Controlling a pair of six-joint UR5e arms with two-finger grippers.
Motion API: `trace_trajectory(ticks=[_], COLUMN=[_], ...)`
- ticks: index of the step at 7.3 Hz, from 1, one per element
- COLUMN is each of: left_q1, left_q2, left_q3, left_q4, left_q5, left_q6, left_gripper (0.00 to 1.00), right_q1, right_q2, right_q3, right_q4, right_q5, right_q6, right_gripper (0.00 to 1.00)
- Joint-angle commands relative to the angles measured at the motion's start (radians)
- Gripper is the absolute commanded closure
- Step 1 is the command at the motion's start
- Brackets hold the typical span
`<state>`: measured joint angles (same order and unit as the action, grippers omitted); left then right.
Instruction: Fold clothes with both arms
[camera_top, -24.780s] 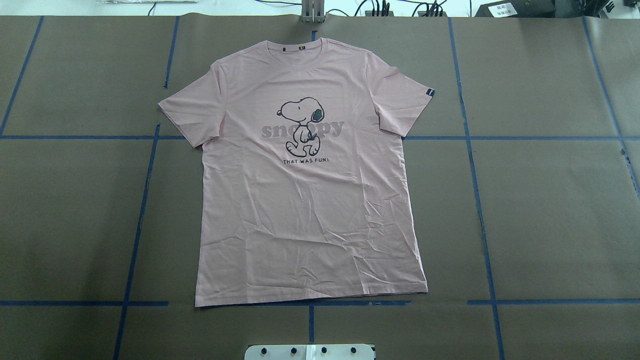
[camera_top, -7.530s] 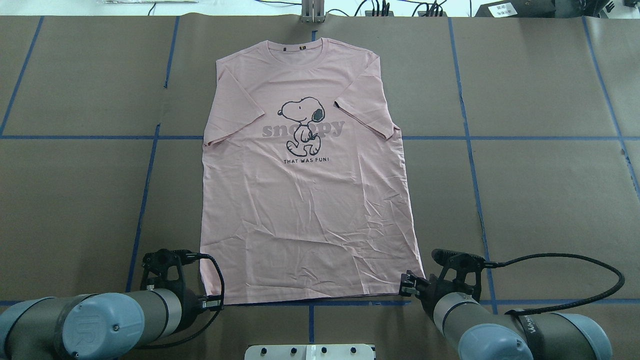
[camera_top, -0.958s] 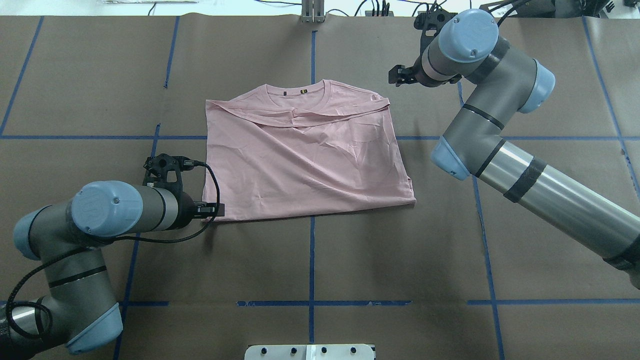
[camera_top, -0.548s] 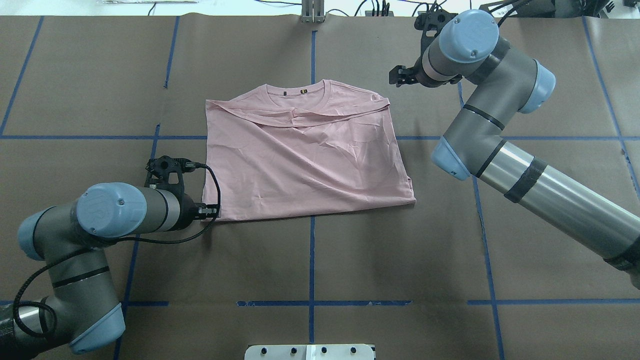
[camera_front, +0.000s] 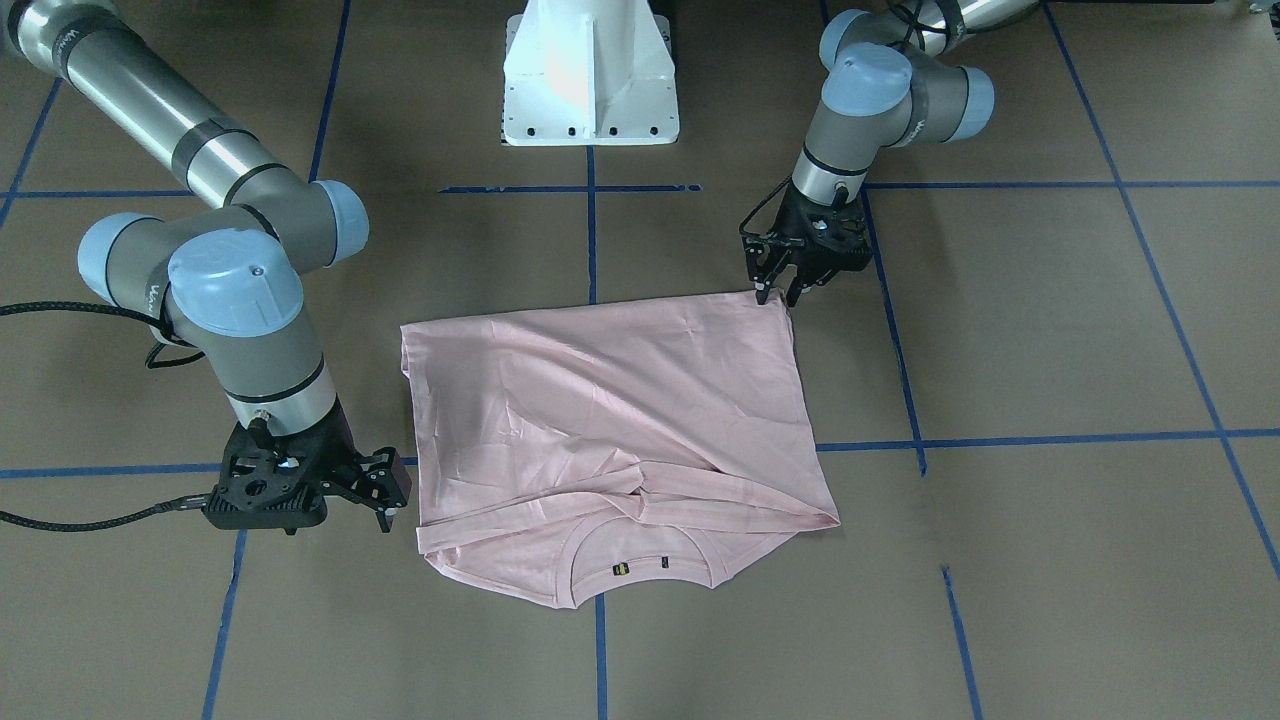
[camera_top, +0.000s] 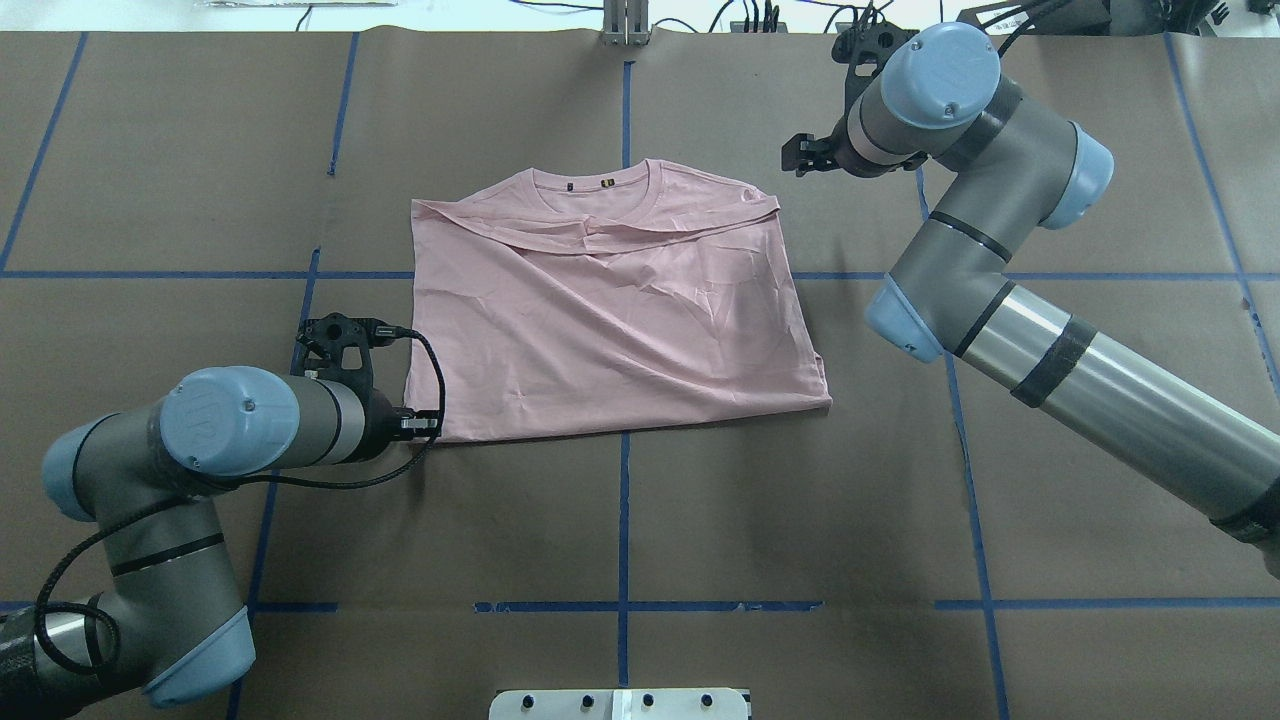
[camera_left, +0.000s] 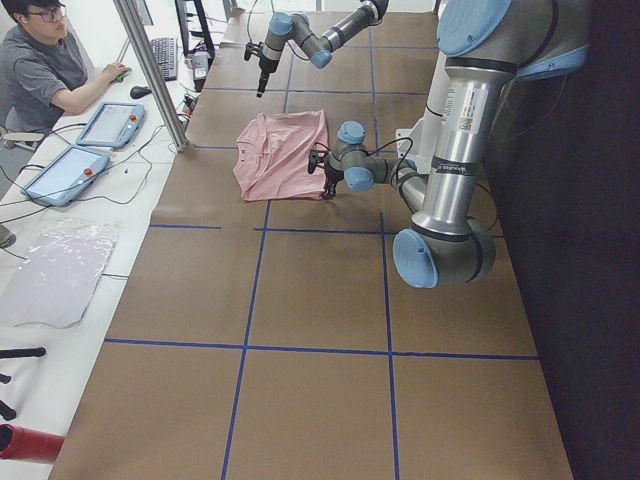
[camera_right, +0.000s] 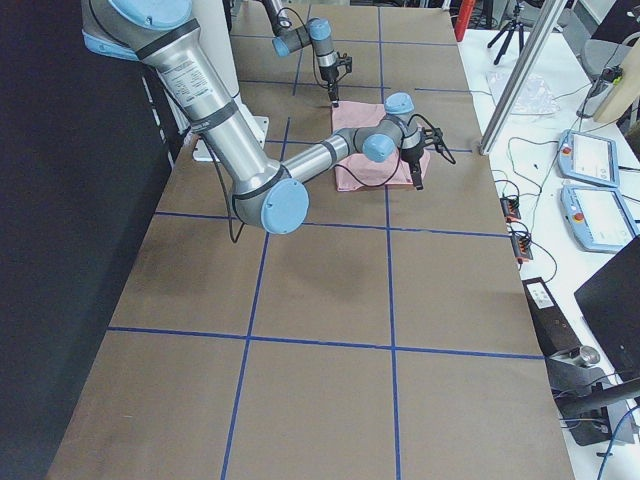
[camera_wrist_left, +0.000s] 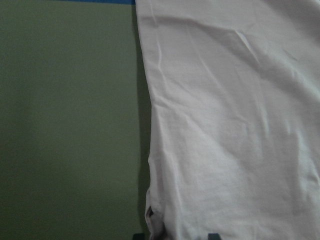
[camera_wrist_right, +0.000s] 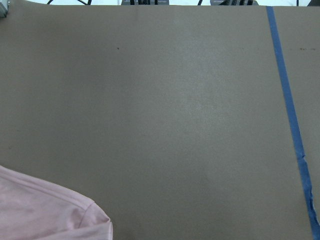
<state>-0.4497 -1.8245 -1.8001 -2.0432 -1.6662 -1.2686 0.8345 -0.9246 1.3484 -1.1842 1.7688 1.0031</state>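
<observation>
One pale pink T-shirt (camera_top: 610, 320) is lying folded in half, plain back up, near the middle of the counter (camera_top: 800, 500). Its collar (camera_front: 640, 560) is peeking out beyond the hem.

We are seeing the left tool (camera_front: 777, 292) down at the cloth, fingers closing on it, at the fold's corner on the robot's left. The right tool (camera_front: 390, 495), spread and empty, is hanging just beside the shoulder end.

We are judging the next fold to be the step in hand. Each tool should be biting through every layer at its corner. Both arms should be lifting together, so the bunched ridge below the collar is not worsening.

The front-facing view is showing both tools' fingers, which the overhead view is largely hiding on the left. The left wrist view is showing the fold's corner close up. The right wrist view is showing only a shoulder tip and a blue tape line (camera_wrist_right: 287, 100).
</observation>
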Motion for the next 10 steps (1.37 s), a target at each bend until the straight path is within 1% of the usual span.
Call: trace_trajectory(ticks=[1,2,5,6,8,9,10], left_q1=[0.014,0.016,0.014,-0.001,-0.162,-0.244,-0.300], left_q2=[-0.001,-0.001,0.019,0.021,0.002,-0.048,-0.124], left_q3=[0.001,-0.002,-0.030,-0.025,0.065,0.126,0.228], left_q4=[0.000,-0.002,0.001,0.000,-0.003,-0.002,-0.005], left_q5=[0.000,-0.001,-0.006,-0.003,-0.003,-0.004,-0.004], left_q6=[0.000,0.000,0.032,0.145,0.365,0.443,0.477], left_gripper=[0.77,1.00,1.00,1.00,1.00,1.00,1.00], right_q1=[0.000,0.000,0.000,0.000,0.000,0.000,0.000], right_q2=[-0.002,-0.002,-0.002,-0.002,-0.002,-0.002,0.000], right_q3=[0.000,0.000,0.000,0.000,-0.002,-0.002,0.000], right_q4=[0.000,0.000,0.000,0.000,0.000,0.000,0.000], right_q5=[0.000,0.000,0.000,-0.002,-0.005,-0.005,-0.006], right_q6=[-0.001,-0.001,0.000,0.000,0.000,0.000,0.002], right_gripper=[0.00,0.00,0.00,0.00,0.00,0.00,0.00])
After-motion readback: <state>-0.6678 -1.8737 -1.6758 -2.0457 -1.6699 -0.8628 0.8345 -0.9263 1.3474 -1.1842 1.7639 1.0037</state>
